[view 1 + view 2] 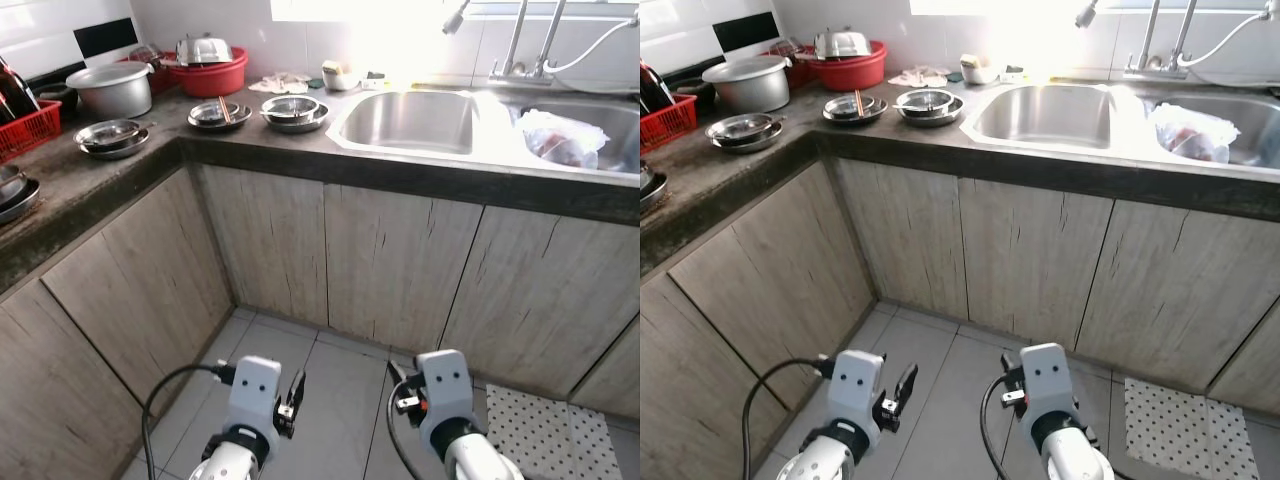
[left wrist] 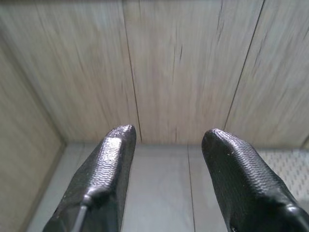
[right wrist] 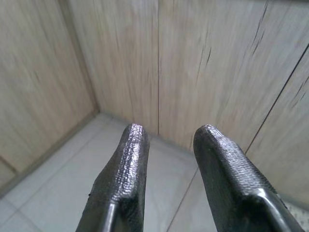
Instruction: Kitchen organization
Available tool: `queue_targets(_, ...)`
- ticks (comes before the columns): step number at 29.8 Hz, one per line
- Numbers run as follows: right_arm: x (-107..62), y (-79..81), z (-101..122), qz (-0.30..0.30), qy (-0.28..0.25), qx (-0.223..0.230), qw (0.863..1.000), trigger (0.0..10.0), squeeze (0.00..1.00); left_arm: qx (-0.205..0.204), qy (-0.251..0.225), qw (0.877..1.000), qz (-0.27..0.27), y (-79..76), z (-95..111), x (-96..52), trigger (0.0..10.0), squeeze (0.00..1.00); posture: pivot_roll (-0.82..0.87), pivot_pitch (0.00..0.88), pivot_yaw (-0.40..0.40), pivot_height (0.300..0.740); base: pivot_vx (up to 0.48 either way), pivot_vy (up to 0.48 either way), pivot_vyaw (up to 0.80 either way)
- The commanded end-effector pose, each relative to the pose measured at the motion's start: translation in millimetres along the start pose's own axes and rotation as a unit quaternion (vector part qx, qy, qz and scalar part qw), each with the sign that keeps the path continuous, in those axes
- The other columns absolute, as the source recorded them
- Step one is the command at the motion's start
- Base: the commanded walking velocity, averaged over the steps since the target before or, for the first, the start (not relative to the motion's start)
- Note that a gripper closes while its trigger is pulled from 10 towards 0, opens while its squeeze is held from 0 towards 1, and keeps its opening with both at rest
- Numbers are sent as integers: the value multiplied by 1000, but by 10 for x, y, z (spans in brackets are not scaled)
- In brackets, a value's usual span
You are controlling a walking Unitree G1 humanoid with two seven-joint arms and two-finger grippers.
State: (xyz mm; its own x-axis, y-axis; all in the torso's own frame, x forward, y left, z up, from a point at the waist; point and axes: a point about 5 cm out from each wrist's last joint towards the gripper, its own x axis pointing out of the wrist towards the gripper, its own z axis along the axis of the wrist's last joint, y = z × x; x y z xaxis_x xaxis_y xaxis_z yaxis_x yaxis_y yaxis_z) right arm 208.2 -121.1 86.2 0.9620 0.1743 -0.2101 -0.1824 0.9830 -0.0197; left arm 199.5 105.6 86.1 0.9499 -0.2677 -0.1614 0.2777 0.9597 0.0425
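From my head, the dark stone desk [image 1: 300,150] carries stacked steel bowls [image 1: 292,110], a steel pot [image 1: 115,88] and a red plastic basin [image 1: 212,75] beside the steel double sink [image 1: 415,120]; I can read no writing. Both arms hang low over the grey tiled floor [image 1: 330,385]. My left wrist shows my left claw [image 2: 166,140] spread, empty, facing the wood-grain cabinet doors [image 2: 193,63]. My right wrist shows my right claw [image 3: 169,135] spread, empty.

Sink [image 1: 410,120]: polished steel, glossy, glare-washed. Left of sink: shiny metal bowls [image 1: 293,110], matt grey metal pot [image 1: 112,88], glossy red plastic basin [image 1: 212,76]. Counter [image 1: 90,180]: dark, rough stone look. Cabinet doors [image 1: 390,265] below sink: matt pale woodgrain, cracked. Gripper fingers [image 2: 108,159]: black, textured rubbery surface.
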Motion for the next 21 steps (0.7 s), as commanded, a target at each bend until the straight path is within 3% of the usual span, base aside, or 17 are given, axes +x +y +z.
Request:
queue_targets(1, -34, 0, 151, 2, -53, 9, 999, 10000, 0, 25, -23, 999, 6, 29, 54, -41, 10000, 0, 50, 0, 28, 740, 0, 0, 0)
queue_targets(7, -53, -56, 189, -18, -64, -16, 998, 10000, 0, 30, -27, 999, -7, -3, 46, -39, 10000, 0, 41, 0, 37, 740, 0, 0, 0)
queue_targets(13, -59, -3, 224, 11, -81, -29, 996, 10000, 0, 33, -34, 999, -19, -46, 57, -40, 10000, 0, 45, 0, 35, 740, 0, 0, 0)
queue_targets(19, -37, 5, 211, 17, -81, -10, 997, 10000, 0, 30, -32, 999, -23, -59, 44, -36, 10000, 0, 52, 0, 26, 740, 0, 0, 0)
queue_targets(21, -35, 10, 200, 21, -81, -12, 996, 10000, 0, 22, -26, 999, -19, -54, 28, -34, 10000, 0, 56, 0, 21, 740, 0, 0, 800)
